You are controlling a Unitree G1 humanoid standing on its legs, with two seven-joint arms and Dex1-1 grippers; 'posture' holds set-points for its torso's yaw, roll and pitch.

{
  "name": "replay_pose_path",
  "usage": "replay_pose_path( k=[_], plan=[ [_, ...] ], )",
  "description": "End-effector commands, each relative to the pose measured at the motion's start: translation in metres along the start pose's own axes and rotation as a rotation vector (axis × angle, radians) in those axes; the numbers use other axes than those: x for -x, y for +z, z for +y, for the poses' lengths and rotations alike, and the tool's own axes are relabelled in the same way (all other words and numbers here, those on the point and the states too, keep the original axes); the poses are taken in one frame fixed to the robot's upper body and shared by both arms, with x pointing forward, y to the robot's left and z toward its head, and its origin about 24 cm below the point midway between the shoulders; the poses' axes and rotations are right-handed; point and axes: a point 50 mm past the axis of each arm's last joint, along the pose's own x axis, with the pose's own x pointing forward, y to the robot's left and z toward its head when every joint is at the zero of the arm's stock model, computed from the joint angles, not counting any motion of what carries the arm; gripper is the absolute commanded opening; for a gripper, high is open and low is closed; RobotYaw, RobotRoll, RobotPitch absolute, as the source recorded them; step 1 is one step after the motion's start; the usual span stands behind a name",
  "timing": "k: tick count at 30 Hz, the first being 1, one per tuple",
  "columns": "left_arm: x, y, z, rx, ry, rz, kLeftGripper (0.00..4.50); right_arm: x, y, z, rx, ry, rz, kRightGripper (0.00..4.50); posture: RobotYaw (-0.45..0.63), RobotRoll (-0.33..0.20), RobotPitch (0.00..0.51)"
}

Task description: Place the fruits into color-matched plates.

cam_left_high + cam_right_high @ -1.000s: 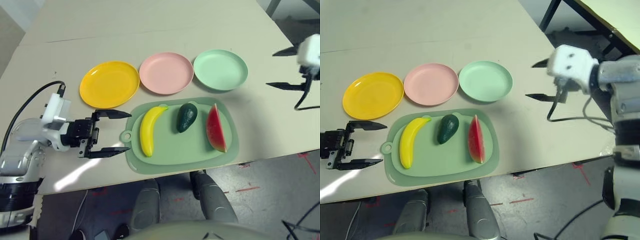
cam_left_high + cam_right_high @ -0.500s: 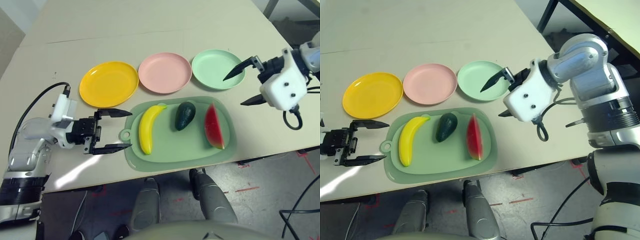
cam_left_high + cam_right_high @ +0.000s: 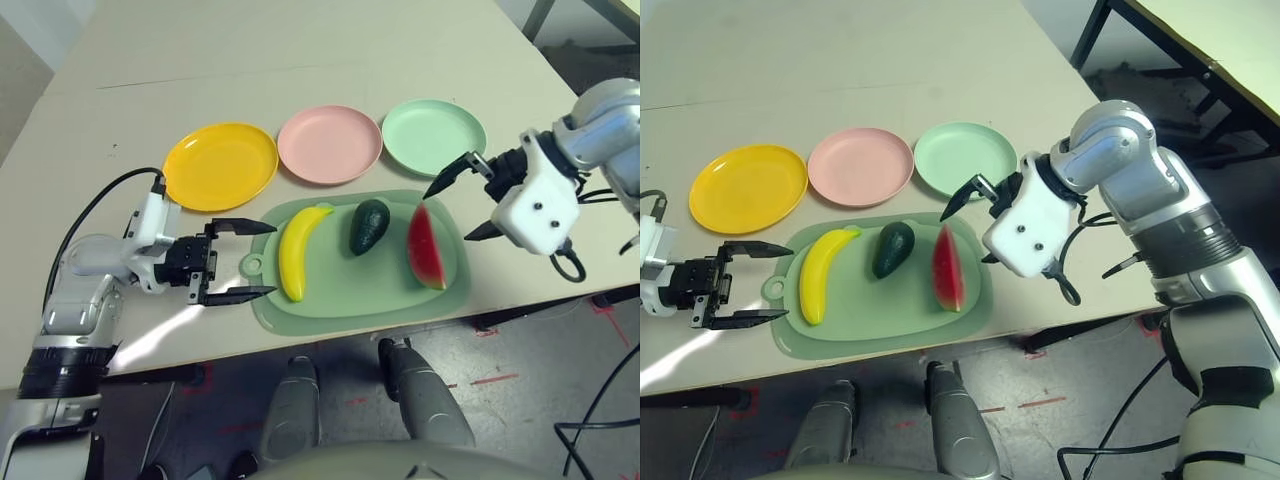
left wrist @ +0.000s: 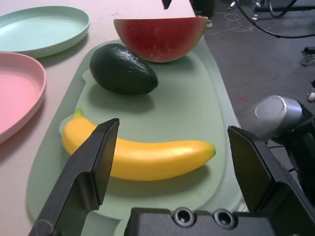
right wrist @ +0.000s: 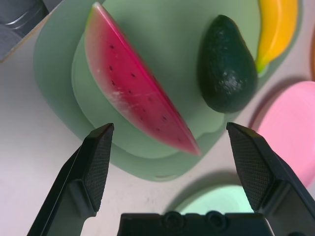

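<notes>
Three fruits lie on a green mat (image 3: 350, 292): a yellow banana (image 3: 300, 250) at its left, a dark green avocado (image 3: 369, 226) in the middle and a red watermelon wedge (image 3: 424, 246) at its right. Behind the mat stand a yellow plate (image 3: 220, 165), a pink plate (image 3: 330, 143) and a mint green plate (image 3: 434, 124), none holding anything. My left gripper (image 3: 268, 259) is open at the mat's left edge, its fingers pointing at the banana (image 4: 142, 157). My right gripper (image 3: 447, 216) hangs open just above the watermelon (image 5: 138, 98).
The mat lies close to the table's front edge (image 3: 400, 325), with floor beyond it. A black cable (image 3: 95, 205) loops off my left wrist over the table. Bare tabletop stretches behind the plates (image 3: 300, 60) and left of the yellow plate.
My right arm has swung in from the right and come down over the watermelon. My left gripper has barely moved at the mat's edge near the banana. Both stayed open.
</notes>
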Motion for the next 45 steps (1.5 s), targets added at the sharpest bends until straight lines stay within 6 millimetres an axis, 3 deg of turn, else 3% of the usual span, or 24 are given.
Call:
replay_pose_path(
  k=[1,13,19,25,37,45],
  plan=[
    [-0.004,0.0,-0.002,0.005,-0.03,0.008,4.49,-0.014,0.0,0.002,0.004,0.05,-0.013,4.5,-0.07,0.0,0.218],
    [0.001,0.0,-0.004,-0.013,-0.021,0.058,4.49,-0.048,-0.021,0.016,-0.078,0.123,-0.022,4.5,-0.02,0.0,0.214],
    [0.006,-0.002,-0.009,-0.006,-0.017,0.092,4.49,-0.058,-0.019,0.023,-0.109,0.132,-0.056,4.5,-0.02,0.0,0.215],
    [0.007,-0.003,-0.009,-0.006,-0.013,0.094,4.49,-0.06,-0.017,0.025,-0.154,0.134,-0.056,4.5,-0.02,0.0,0.214],
    [0.003,-0.004,-0.005,-0.021,-0.035,0.099,4.49,-0.056,-0.009,0.025,-0.422,0.127,-0.039,4.5,-0.04,0.0,0.206],
    [0.005,-0.006,-0.004,-0.026,-0.044,0.116,4.49,-0.057,-0.015,0.013,-0.547,0.037,0.02,4.5,-0.04,0.0,0.202]
  ],
)
